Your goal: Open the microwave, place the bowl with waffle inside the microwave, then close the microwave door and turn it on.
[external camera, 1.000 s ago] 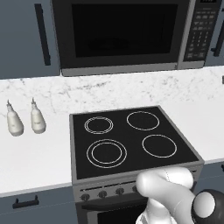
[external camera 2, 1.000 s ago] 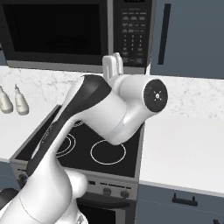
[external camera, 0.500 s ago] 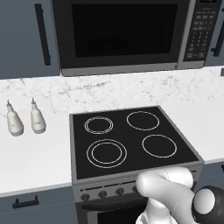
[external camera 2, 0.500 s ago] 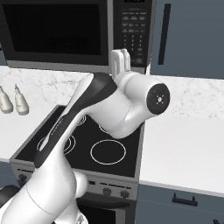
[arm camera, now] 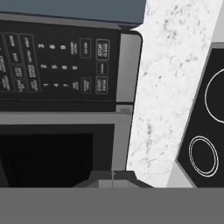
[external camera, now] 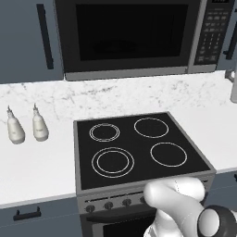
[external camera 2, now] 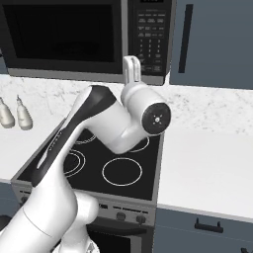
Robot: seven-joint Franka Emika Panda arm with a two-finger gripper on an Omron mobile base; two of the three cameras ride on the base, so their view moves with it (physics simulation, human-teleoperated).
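Note:
The microwave (external camera: pixel 134 37) hangs above the stove, and its door (external camera: pixel 125 34) is shut against the frame. Nothing can be made out behind the black window. The bowl and the waffle are out of view. My gripper (external camera 2: pixel 131 63) points up in front of the microwave's lower edge, at the lower left of the button panel (external camera 2: pixel 150 34), and a sliver of it sits at the edge of the left base view (external camera: pixel 233 85). In the hand view, which is rolled, the fingertips (arm camera: pixel 103 176) meet with nothing between them, facing the panel (arm camera: pixel 57 61) and a corner of the door window (arm camera: pixel 43 157).
The black stovetop (external camera: pixel 139 148) lies under the microwave, with my arm (external camera 2: pixel 99 123) arched over it. Two white bottles (external camera: pixel 16 129) (external camera: pixel 40 127) stand on the marble counter (external camera 2: pixel 207 158) at left. Blue-grey cabinets with black handles (external camera: pixel 28 37) (external camera 2: pixel 212 39) flank the microwave.
My hand drifted right near the button panel, then came back slightly left, and the wrist joint dropped lower. The microwave door has stayed shut.

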